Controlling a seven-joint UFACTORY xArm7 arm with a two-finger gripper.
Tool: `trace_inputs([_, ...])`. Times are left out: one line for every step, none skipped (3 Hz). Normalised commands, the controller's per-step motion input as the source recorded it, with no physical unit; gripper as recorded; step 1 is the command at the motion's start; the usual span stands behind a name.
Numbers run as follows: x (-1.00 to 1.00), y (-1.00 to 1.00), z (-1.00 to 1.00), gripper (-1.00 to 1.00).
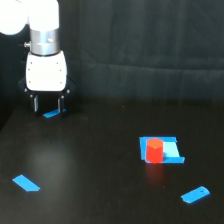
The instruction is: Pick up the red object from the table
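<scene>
The red object [155,151] is a small red-orange block sitting on a flat blue square piece [170,149] on the black table [100,170], toward the exterior view's right. My gripper [48,106] hangs from the white arm at the upper left, far from the red object. Its two dark fingers [35,103] point down, stand apart and hold nothing. A small blue piece [51,114] lies on the table just below the fingertips.
A flat blue piece [26,183] lies at the lower left of the table. Another elongated blue piece [195,194] lies at the lower right, just in front of the blue square. A dark backdrop stands behind the table.
</scene>
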Motion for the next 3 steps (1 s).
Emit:
trace_inputs([0.4, 0.01, -0.35, 0.96])
trace_inputs([0.42, -0.2, -0.37, 0.93])
trace_inputs([0.76, -0.55, -0.04, 1.0])
